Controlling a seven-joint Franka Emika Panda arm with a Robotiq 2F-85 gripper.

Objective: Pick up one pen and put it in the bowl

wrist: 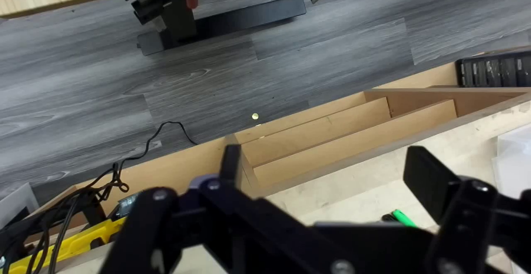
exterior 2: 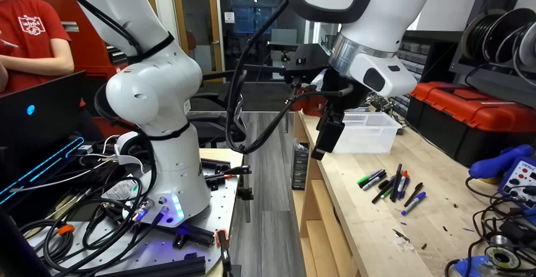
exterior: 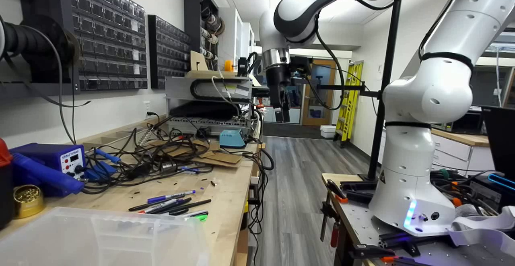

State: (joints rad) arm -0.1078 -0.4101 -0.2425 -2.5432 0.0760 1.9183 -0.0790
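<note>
Several pens and markers lie in a loose pile on the wooden workbench, in both exterior views. A purple marker lies at the pile's edge, near a red-capped marker. A green-capped marker shows in the wrist view, the rest of the pile hidden behind the gripper. The bowl, a frosted clear plastic tub, stands on the bench beside the pens; its corner shows in the wrist view. My gripper is open and empty, high above the bench's edge, apart from the pens.
Tangled cables, a blue soldering station and a brass-wool tin are on the bench. A red and black toolbox stands behind the tub. Open shelves run under the bench edge. A floor gap separates bench and robot table.
</note>
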